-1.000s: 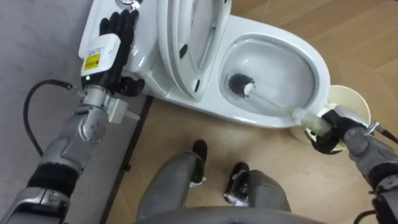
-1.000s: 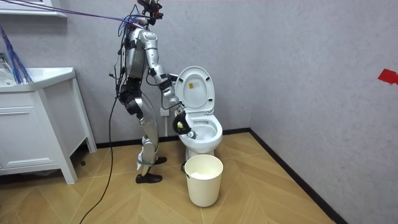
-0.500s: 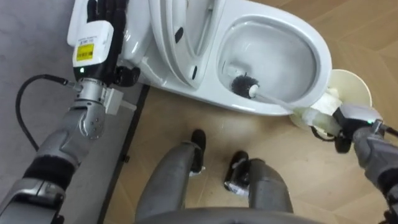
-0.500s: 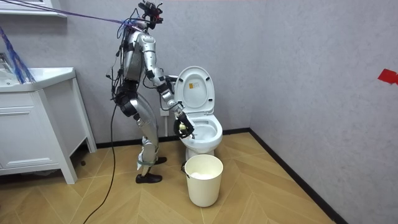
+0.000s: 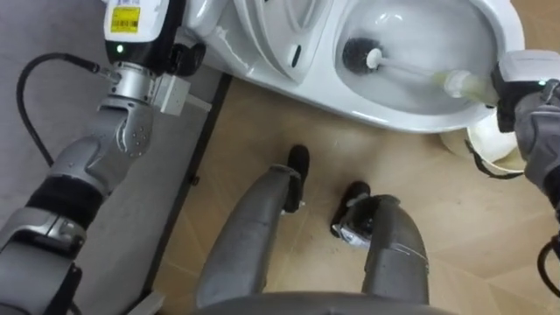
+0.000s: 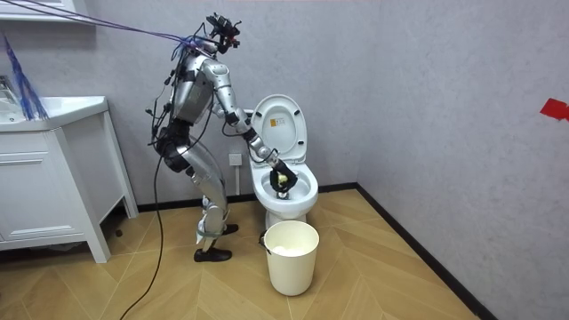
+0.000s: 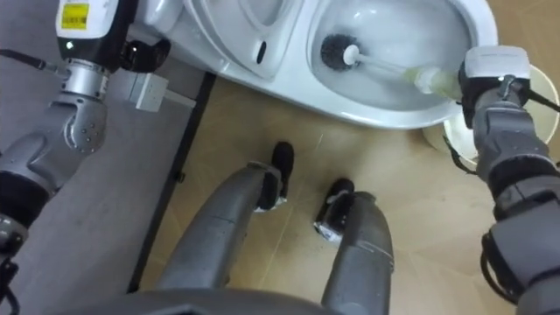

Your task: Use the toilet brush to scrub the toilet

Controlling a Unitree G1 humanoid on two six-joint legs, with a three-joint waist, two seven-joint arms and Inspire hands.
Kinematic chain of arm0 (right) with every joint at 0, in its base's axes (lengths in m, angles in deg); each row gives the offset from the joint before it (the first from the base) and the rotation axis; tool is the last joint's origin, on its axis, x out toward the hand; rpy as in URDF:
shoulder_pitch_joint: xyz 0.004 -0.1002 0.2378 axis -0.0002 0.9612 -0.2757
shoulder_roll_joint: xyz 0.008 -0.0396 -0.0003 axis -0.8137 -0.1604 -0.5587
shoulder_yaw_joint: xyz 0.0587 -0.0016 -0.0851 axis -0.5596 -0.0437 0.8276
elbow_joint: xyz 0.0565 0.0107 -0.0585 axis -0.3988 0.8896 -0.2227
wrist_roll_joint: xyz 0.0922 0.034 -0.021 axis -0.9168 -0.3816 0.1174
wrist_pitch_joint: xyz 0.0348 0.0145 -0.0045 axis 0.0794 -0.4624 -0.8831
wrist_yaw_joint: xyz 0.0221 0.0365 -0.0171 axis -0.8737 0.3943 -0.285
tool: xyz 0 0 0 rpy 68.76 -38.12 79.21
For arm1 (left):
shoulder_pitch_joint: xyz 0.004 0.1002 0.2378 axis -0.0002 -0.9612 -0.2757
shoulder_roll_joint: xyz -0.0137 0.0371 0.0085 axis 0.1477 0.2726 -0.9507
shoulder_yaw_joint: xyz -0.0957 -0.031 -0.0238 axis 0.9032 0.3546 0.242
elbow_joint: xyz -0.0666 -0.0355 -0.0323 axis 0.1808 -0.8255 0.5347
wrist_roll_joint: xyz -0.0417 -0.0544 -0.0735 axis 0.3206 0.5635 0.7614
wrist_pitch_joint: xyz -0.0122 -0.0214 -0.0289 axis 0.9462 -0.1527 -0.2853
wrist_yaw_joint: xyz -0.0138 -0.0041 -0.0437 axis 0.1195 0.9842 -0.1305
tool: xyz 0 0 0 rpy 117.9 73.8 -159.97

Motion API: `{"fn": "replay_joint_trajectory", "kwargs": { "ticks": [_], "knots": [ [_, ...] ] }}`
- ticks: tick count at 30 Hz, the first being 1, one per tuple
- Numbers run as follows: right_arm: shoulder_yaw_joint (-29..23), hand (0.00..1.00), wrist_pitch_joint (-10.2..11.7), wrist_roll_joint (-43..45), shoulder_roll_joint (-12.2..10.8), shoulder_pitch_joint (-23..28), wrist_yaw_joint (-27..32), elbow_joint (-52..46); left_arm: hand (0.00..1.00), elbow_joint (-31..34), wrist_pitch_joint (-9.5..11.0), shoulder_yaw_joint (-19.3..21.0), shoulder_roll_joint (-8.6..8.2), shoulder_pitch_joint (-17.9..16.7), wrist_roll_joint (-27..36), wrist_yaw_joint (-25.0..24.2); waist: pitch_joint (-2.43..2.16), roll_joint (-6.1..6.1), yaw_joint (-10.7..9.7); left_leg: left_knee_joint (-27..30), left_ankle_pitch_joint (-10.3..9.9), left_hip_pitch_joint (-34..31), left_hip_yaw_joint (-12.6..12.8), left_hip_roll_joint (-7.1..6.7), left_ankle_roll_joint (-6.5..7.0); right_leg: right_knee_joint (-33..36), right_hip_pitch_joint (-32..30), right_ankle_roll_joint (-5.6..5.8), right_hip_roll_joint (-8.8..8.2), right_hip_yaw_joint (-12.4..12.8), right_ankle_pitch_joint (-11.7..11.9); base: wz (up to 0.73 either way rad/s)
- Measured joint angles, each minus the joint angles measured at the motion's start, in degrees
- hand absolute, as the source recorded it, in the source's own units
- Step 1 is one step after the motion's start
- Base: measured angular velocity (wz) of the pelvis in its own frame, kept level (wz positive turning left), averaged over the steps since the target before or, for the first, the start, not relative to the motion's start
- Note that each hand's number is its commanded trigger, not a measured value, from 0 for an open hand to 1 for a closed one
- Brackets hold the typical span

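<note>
ROBOT AT THE BOWL: A humanoid robot leans over a white toilet (image 5: 411,118) that stands against a grey wall (image 6: 427,89). Its right hand (image 5: 518,80) is closed round the pale end of a toilet brush (image 5: 404,69). The fingers wrap the handle over the bowl, close to its front rim. From there the shaft slants down across the bowl to the dark bristle head (image 5: 356,53), which sits low inside on the side nearest the hinge. Whether the bristles touch the porcelain cannot be told.

The seat and lid (image 5: 273,31) stand raised at the back of the bowl. The robot's left hand (image 5: 133,19) is up beside them, at the cistern end of the toilet and at the very top edge of the eye views. Whether that hand is open or closed cannot be told.

A cream waste bin (image 6: 292,258) stands on the wood floor (image 6: 373,276) just in front of the toilet, and from the head camera its rim shows beside the right wrist.

Seen from across the room, the robot stands on both feet at the room view's left of the toilet. Its knees are bent and its trunk is tipped toward the toilet, with the right arm stretched out so that the hand is over the bowl. A white cabinet (image 6: 53,191) stands at the room view's left, well apart from the toilet.
</note>
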Motion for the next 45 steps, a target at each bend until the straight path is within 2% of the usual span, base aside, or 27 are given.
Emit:
{"fn": "replay_joint_trajectory", "kwargs": {
  "ticks": [3,8,14,19,22,23,24,25,27,30,32,35,37,39,43,44,45],
  "knots": [
    [-0.01,1.00,-0.04,-0.63,0.01,-2.51,0.51,0.00,0.00,1.08,-0.14,-0.04,1.60,-0.39,-0.02,1.21,0.34,-0.77,-0.45,-0.06,0.27,-0.57,0.04,0.01,-0.25,0.16,-0.63,-0.29,0.01,-0.11,0.00,0.03],
    [-0.16,1.00,0.50,-2.06,0.14,-4.73,2.75,0.01,0.00,2.16,-0.77,0.00,3.22,-1.18,-0.05,2.10,0.22,-2.26,-1.51,-0.35,0.52,-0.43,0.04,-0.06,-0.36,0.28,-0.62,-0.42,-0.04,-0.09,-0.05,0.00],
    [-0.30,1.00,0.51,-1.44,0.10,-4.98,4.81,0.01,0.00,2.30,-2.62,-0.02,3.33,-1.27,-0.17,0.67,0.22,-2.66,-2.29,0.07,0.66,0.56,0.16,-0.15,-0.12,0.79,0.21,-0.34,-0.34,0.10,-0.09,-0.01],
    [0.27,1.00,-0.68,0.25,-0.79,-3.68,4.81,-1.55,0.00,2.26,-5.54,-0.09,3.14,-1.51,-0.18,-1.47,0.16,-2.51,-2.09,-0.14,0.66,1.57,0.29,0.06,-0.19,0.32,1.08,-0.55,0.16,0.24,0.08,-0.06],
    [2.56,1.00,-1.62,1.66,-1.75,-1.71,4.36,-2.11,0.00,2.05,-6.07,-0.43,3.12,-2.20,-0.17,-2.02,0.01,-1.42,-1.52,-0.48,0.60,2.79,-0.87,0.31,-0.63,-1.55,3.29,-0.69,0.99,-0.87,0.37,0.04],
    [2.87,1.00,-2.01,3.27,-1.69,-0.56,3.88,-3.03,0.00,1.82,-6.13,-0.73,2.84,-2.39,-0.28,-2.05,0.04,-0.18,-1.46,-0.50,0.58,3.03,-1.39,0.31,-0.67,-2.39,4.29,-0.66,1.13,-1.83,0.41,0.20],
    [3.45,1.00,-3.00,4.62,-1.79,0.57,3.33,-3.73,0.00,1.68,-6.20,-1.18,2.66,-2.48,-0.11,-2.35,-0.01,0.74,-0.95,-0.50,0.58,3.20,-1.82,0.58,-0.67,-2.95,4.76,-0.60,1.21,-2.33,0.44,0.19],
    [3.89,1.00,-3.62,5.26,-1.96,1.14,2.95,-4.05,0.00,1.71,-6.20,-1.26,2.60,-2.68,-0.11,-2.45,-0.11,1.02,-0.64,-0.55,0.58,3.21,-1.83,0.60,-0.67,-3.17,4.84,-0.55,1.26,-2.39,0.47,0.07],
    [4.56,1.00,-6.03,6.62,-2.59,3.56,1.57,-6.35,0.00,1.77,-6.25,-1.30,1.77,-3.78,-0.13,-2.44,-0.15,2.35,0.31,-0.96,0.50,3.18,-1.79,0.62,-0.66,-3.63,4.92,-0.45,1.41,-2.38,0.51,0.00],
    [4.53,1.00,-8.01,6.92,-3.05,5.39,0.69,-9.01,0.00,1.81,-6.93,-1.21,1.15,-5.06,-0.12,-1.67,-0.58,3.53,0.09,-1.75,0.45,3.68,-1.72,1.04,-0.80,-5.33,5.49,-0.42,2.15,-2.27,0.97,-0.07],
    [4.49,1.00,-9.55,8.37,-2.88,7.84,-0.28,-13.33,0.00,1.82,-7.06,-1.01,1.16,-6.14,-0.05,-1.23,-0.80,3.89,-0.03,-2.03,0.29,3.95,-1.77,1.09,-1.07,-6.31,6.02,-0.58,2.73,-2.32,1.16,-0.02],
    [4.46,1.00,-12.08,9.51,-2.82,11.51,-2.21,-19.39,0.00,1.84,-6.85,-0.94,1.16,-7.58,2.06,-0.32,-0.86,3.88,-0.35,-2.81,0.05,4.87,-1.54,1.37,-1.44,-7.35,6.87,-0.70,3.30,-1.93,1.17,-0.05],
    [4.45,1.00,-12.47,10.52,-2.67,12.46,-3.24,-21.67,0.00,1.82,-6.71,-0.95,1.16,-8.42,3.75,0.79,-0.89,3.91,-0.95,-3.14,-0.04,5.16,-1.47,1.52,-1.58,-7.95,7.28,-0.79,3.54,-1.87,1.22,-0.04],
    [4.49,1.00,-12.50,10.53,-2.19,13.05,-4.17,-23.05,0.00,1.74,-6.18,-0.71,1.24,-9.29,5.19,1.48,-0.96,3.77,-1.12,-2.83,-0.36,5.35,-0.77,2.06,-1.64,-8.22,7.68,-0.88,3.85,-1.78,1.29,-0.07],
    [5.65,1.00,-11.92,6.45,-1.03,11.13,-3.19,-20.45,0.00,1.36,-5.49,-1.85,1.97,-9.09,7.81,2.09,-0.93,3.72,-0.86,-2.27,-0.35,5.26,-0.78,2.04,-1.64,-7.88,7.68,-0.89,3.78,-1.79,1.26,-0.01],
    [6.03,1.00,-10.80,2.78,-0.69,9.58,-2.18,-17.45,0.00,1.08,-5.50,-2.51,2.07,-8.19,8.61,2.50,-0.85,3.57,-0.92,-2.23,-0.34,5.26,-0.75,1.92,-1.62,-7.49,7.57,-0.85,3.60,-1.77,1.11,0.04],
    [6.31,1.00,-9.34,-1.70,-0.84,7.91,-1.13,-14.08,0.00,0.72,-5.61,-3.46,2.52,-7.01,9.11,2.94,-0.66,2.90,-0.92,-2.10,-0.32,5.24,-0.67,1.84,-1.61,-6.79,7.20,-0.84,3.34,-1.60,0.85,0.00]
  ]
}}
